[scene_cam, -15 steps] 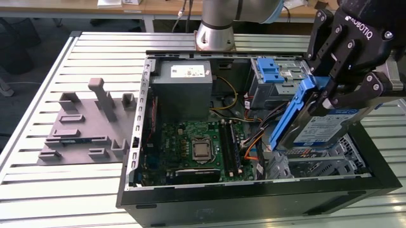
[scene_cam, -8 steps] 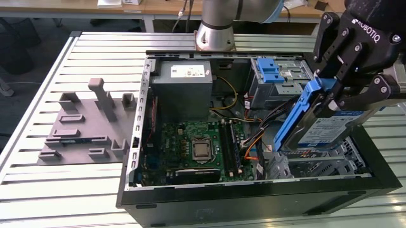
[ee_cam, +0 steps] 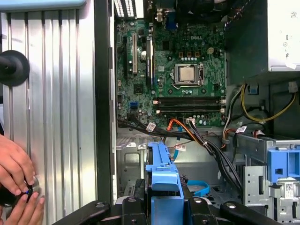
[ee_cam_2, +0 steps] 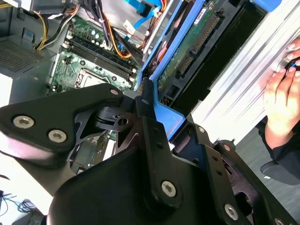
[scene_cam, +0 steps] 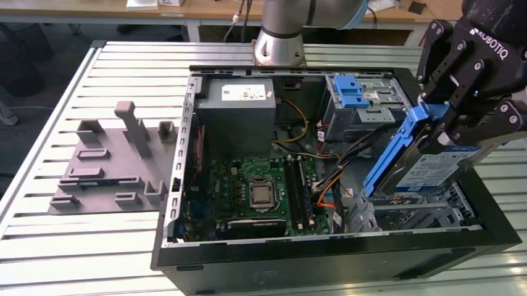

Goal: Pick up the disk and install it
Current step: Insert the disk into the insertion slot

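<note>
scene: i am hovering over the open computer case [scene_cam: 329, 262] on the slatted table [scene_cam: 132, 61], at the exterior view's right.
grip: my gripper [scene_cam: 451, 128] is clamping the disk [scene_cam: 432, 169], with the fingers closed narrow on its blue bracket near the upper end.
where the disk is: it is hanging in the air below my fingers, above the case's near corner, and is not seated in anything.
long axis: it is running steeply downward from my fingers. the upper end is sitting in my grip and the lower end is dipping toward the silver bay [scene_cam: 416, 216] inside the case.
faces: the label side is showing in the exterior view, and the green circuit side is showing in the second wrist view.
key relation: the bay is lying just beneath the disk's lower edge. i cannot tell whether the two are touching.
alignment: in my judgement the disk is leaning across the bay's opening, not lying along it.
neighbours: the drive cage [scene_cam: 362, 98] with its blue latch is standing farther back. the motherboard [scene_cam: 255, 185] and the grey box [scene_cam: 239, 102] are lying toward the exterior view's left, well apart from the disk.
bystander: a person's hand [ee_cam: 16, 176] is resting on the table outside the case wall, clear of the disk.
progress: by my reckoning the pickup is done and the seating is not.
</note>
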Robot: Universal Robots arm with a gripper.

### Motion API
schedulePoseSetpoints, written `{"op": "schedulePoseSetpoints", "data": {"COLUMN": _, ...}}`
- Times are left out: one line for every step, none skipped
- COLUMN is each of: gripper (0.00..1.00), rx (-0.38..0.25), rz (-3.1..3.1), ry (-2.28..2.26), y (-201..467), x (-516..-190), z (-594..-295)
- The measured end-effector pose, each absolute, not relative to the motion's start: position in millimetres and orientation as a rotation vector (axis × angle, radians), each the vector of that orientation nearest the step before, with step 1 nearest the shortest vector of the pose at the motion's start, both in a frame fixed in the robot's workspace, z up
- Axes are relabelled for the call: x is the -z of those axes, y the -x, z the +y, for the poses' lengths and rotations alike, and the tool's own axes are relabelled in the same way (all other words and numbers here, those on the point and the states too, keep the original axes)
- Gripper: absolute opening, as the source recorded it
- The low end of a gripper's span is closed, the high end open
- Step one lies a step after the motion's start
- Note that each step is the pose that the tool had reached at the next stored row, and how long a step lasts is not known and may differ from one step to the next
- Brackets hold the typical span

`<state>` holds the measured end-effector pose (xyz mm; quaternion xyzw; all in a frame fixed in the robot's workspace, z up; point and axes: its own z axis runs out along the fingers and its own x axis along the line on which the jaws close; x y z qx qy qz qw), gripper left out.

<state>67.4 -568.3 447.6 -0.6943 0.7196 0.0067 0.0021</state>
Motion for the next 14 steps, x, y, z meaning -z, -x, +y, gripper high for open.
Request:
{"op": "schedulePoseSetpoints", "data": {"gripper": 0.37, "rx": -0.021, "rz": 2.258, "ry": 2.178, "y": -68.8, "x": -447.3, "z": -568.4}}
{"op": "schedulePoseSetpoints", "data": {"gripper": 0.37, "rx": -0.021, "rz": 2.257, "ry": 2.179, "y": -69.7, "x": -446.9, "z": -568.6}}
{"op": "schedulePoseSetpoints", "data": {"gripper": 0.37, "rx": -0.021, "rz": 2.257, "ry": 2.179, "y": -70.4, "x": -446.5, "z": -568.9}}
{"op": "schedulePoseSetpoints", "data": {"gripper": 0.37, "rx": -0.021, "rz": 2.255, "ry": 2.181, "y": -70.9, "x": -446.1, "z": -569.1}}
{"op": "schedulePoseSetpoints", "data": {"gripper": 0.37, "rx": -0.021, "rz": 2.253, "ry": 2.183, "y": -71.3, "x": -445.7, "z": -569.4}}
{"op": "schedulePoseSetpoints", "data": {"gripper": 0.37, "rx": -0.021, "rz": 2.25, "ry": 2.186, "y": -71.6, "x": -445.2, "z": -569.6}}
{"op": "schedulePoseSetpoints", "data": {"gripper": 0.37, "rx": -0.021, "rz": 2.247, "ry": 2.189, "y": -71.9, "x": -444.6, "z": -569.8}}
{"op": "schedulePoseSetpoints", "data": {"gripper": 0.37, "rx": -0.021, "rz": 2.246, "ry": 2.191, "y": -72.3, "x": -444.1, "z": -570.0}}
{"op": "schedulePoseSetpoints", "data": {"gripper": 0.37, "rx": -0.021, "rz": 2.245, "ry": 2.192, "y": -72.5, "x": -443.5, "z": -570.1}}
{"op": "schedulePoseSetpoints", "data": {"gripper": 0.37, "rx": -0.021, "rz": 2.245, "ry": 2.192, "y": -72.6, "x": -442.8, "z": -570.1}}
{"op": "schedulePoseSetpoints", "data": {"gripper": 0.37, "rx": -0.021, "rz": 2.245, "ry": 2.192, "y": -73.0, "x": -442.3, "z": -570.2}}
{"op": "schedulePoseSetpoints", "data": {"gripper": 0.37, "rx": -0.021, "rz": 2.245, "ry": 2.192, "y": -73.4, "x": -441.5, "z": -570.2}}
{"op": "schedulePoseSetpoints", "data": {"gripper": 0.37, "rx": -0.021, "rz": 2.245, "ry": 2.192, "y": -73.8, "x": -440.9, "z": -570.2}}
{"op": "schedulePoseSetpoints", "data": {"gripper": 0.37, "rx": -0.021, "rz": 2.245, "ry": 2.192, "y": -74.3, "x": -440.2, "z": -570.2}}
